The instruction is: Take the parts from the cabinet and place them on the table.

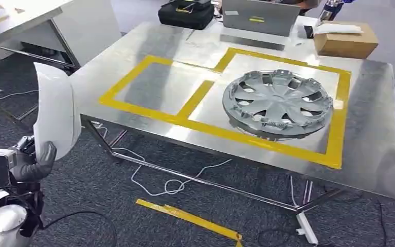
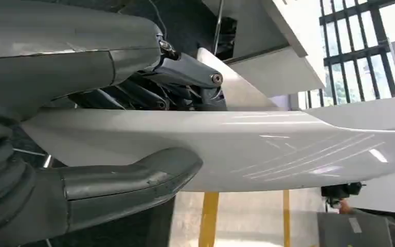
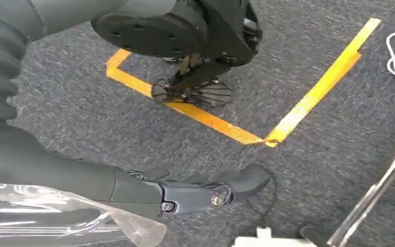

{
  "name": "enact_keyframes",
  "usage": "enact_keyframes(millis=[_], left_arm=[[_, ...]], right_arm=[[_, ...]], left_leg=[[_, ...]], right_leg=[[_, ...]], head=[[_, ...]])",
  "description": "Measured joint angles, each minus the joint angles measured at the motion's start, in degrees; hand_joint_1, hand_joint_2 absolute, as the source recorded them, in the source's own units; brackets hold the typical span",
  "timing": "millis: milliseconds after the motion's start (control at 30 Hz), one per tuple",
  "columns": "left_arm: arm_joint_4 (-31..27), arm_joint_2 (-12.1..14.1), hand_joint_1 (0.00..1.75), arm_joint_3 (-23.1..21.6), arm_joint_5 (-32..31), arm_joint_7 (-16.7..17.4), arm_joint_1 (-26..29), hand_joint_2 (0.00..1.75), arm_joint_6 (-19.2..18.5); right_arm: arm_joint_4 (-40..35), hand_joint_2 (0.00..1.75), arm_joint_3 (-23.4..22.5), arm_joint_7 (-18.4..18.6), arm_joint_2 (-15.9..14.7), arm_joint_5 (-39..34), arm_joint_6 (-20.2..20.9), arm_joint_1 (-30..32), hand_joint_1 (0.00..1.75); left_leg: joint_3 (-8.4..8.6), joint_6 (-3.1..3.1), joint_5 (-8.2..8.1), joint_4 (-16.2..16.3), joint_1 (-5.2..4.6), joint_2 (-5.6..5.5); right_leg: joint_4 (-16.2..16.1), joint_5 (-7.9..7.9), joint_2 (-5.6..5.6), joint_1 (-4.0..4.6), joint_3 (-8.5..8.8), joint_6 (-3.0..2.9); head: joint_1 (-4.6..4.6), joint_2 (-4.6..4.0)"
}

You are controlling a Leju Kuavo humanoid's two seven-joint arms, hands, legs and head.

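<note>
One steel table (image 1: 149, 46) marked with yellow tape is standing ahead of the left hand (image 1: 37, 163), which is gripping a white curved panel (image 1: 55, 110); a grey plastic hubcap (image 1: 278, 103) is lying beyond. The right hand (image 3: 185, 193) is hanging loosely curled over grey carpet (image 3: 108, 123).

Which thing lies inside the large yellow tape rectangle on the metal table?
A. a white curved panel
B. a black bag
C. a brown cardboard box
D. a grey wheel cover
D: the grey wheel cover lies flat on the metal table inside the larger yellow tape rectangle, while the brown cardboard box and the black bag sit at the far edge, outside the tape.
</note>
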Motion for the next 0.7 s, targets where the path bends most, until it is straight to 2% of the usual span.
enact_keyframes(millis=[33,67,100,133,167,233,267,300,367,433,467,500,567,600,633,667,700], left_arm=[[0.2,0.0,1.75,0.0,0.0,0.1,0.0,1.75,0.0],[0.6,0.0,1.75,0.0,0.1,0.1,-0.1,1.75,0.0],[1.1,0.0,1.75,0.0,0.1,0.1,-0.2,1.75,0.0],[1.6,0.0,1.75,0.0,0.2,0.2,-0.3,1.75,0.0],[1.8,0.0,1.75,0.0,0.2,0.2,-0.3,1.75,0.0],[2.1,0.0,1.75,0.0,0.2,0.2,-0.4,1.75,0.0],[2.2,0.0,1.75,0.0,0.2,0.2,-0.4,1.75,0.0],[2.4,0.0,1.75,0.0,0.2,0.2,-0.7,1.75,0.0],[2.6,-0.1,1.75,0.0,0.2,0.2,-0.9,1.75,0.0],[2.7,-0.1,1.75,0.0,0.2,0.2,-1.1,1.75,0.0],[2.7,-0.1,1.75,0.0,0.2,0.2,-1.4,1.75,0.0],[2.8,-0.1,1.75,0.0,0.2,0.2,-1.6,1.75,0.1],[3.2,-0.1,1.75,0.0,0.3,0.2,-1.7,1.75,0.1],[3.5,-0.1,1.75,0.0,0.3,0.2,-1.7,1.75,0.1],[3.7,-0.1,1.75,0.0,0.3,0.2,-1.7,1.75,0.2],[3.9,0.0,1.75,0.0,0.3,0.2,-1.7,1.75,0.2],[4.0,0.0,1.75,0.0,0.4,0.2,-1.8,1.75,0.3]], right_arm=[[0.0,1.75,0.2,0.0,-0.2,-0.1,0.0,0.0,0.0],[0.0,1.75,0.4,0.0,-0.3,-0.1,-0.1,0.1,0.0],[0.0,1.75,0.7,0.2,-0.4,-0.2,-0.1,0.1,0.0],[0.0,1.75,0.9,0.2,-0.5,-0.2,-0.1,0.1,0.0],[0.0,1.75,1.1,0.2,-0.7,-0.2,-0.1,0.1,0.0],[0.0,1.75,1.3,0.2,-0.9,-0.3,-0.2,0.1,0.0],[0.1,1.75,1.4,0.2,-1.0,-0.4,-0.2,-0.1,0.0],[0.0,1.75,1.5,0.1,-1.1,-0.4,-0.3,-0.2,0.0],[0.1,1.75,1.7,0.2,-1.1,-0.5,-0.3,0.0,0.0],[0.0,1.75,1.9,0.2,-1.1,-0.5,-0.3,0.0,0.0],[0.0,1.75,2.0,0.2,-1.1,-0.5,-0.3,-0.1,0.0],[0.0,1.75,2.1,0.2,-1.1,-0.5,-0.4,-0.1,0.0],[0.1,1.75,2.2,0.1,-1.1,-0.7,-0.5,-0.2,0.0],[0.2,1.75,2.3,0.0,-1.2,-1.2,-0.7,-0.2,0.0],[0.3,1.75,2.5,-0.3,-1.2,-2.0,-0.9,-0.3,0.0],[0.4,1.75,2.8,-0.5,-1.2,-2.5,-1.1,-0.3,0.0],[0.4,1.75,2.9,-0.7,-1.3,-2.8,-1.2,-0.4,0.0]], left_leg=[[0.05,0.04,-0.03,0.0,-0.06,0.09],[0.04,0.16,-0.16,0.0,-0.07,0.2],[0.13,0.13,-0.23,0.0,-0.07,0.21],[0.28,0.06,-0.37,0.1,-0.07,0.21],[0.5,-0.03,-0.54,0.1,-0.06,0.2],[1.3,-0.44,-1.11,0.1,-0.03,0.2],[1.26,-0.94,-1.43,0.2,-0.47,0.23],[1.16,-1.22,-1.57,0.5,-0.5,0.19],[1.23,-1.6,-1.51,0.3,-0.41,0.25],[1.5,-2.33,-2.25,0.6,-0.22,0.22],[0.64,-2.64,-3.35,3.0,-0.2,0.13],[-1.4,-2.84,-5.1,7.0,-0.13,0.12],[-7.06,-3.08,-8.55,16.9,-0.11,0.12],[-9.27,-3.06,-8.71,19.9,-0.11,0.12],[-9.83,-2.93,-7.46,19.8,-0.11,0.11],[-9.33,-2.68,-4.91,17.5,-0.13,0.1],[-7.44,-2.23,-1.02,12.4,-0.21,0.04]], right_leg=[[5.1,-1.96,-0.06,-0.08,-2.62,0.18],[8.9,-3.07,-0.07,-0.07,-4.73,0.36],[10.1,-2.76,-0.08,-0.08,-5.61,0.45],[8.8,-1.34,-0.11,-0.13,-5.18,0.53],[5.5,0.98,-0.21,-0.16,-3.64,0.53],[-4.7,5.93,-0.7,-0.18,1.53,0.36],[-6.5,4.7,-0.92,0.0,2.72,0.18],[-7.1,4.48,-0.66,0.0,3.27,-0.32],[-6.8,4.3,-0.58,0.19,3.09,-0.86],[-7.3,4.29,-0.5,-0.18,3.73,-1.6],[-7.3,4.0,-0.49,-0.18,4.16,-2.05],[-7.3,3.8,-0.51,-0.17,4.39,-2.36],[-7.3,3.3,-0.48,-0.08,4.87,-2.65],[-7.3,3.0,-0.39,-0.03,5.2,-2.65],[-7.3,2.68,-0.24,0.03,5.64,-2.63],[-7.3,2.3,-0.09,0.09,6.18,-2.6],[-7.3,1.82,0.03,0.15,6.96,-2.52]], head=[[-0.16,0.0],[-0.05,0.0],[-0.07,0.0],[-0.09,0.0],[-0.07,0.0],[-0.05,0.0],[-0.03,0.0],[-0.15,0.02],[-0.27,0.04],[-0.22,0.04],[-0.59,0.02],[-0.66,0.02],[-0.64,0.02],[-0.66,0.02],[-0.66,0.02],[-0.66,0.02],[-0.68,0.02]])
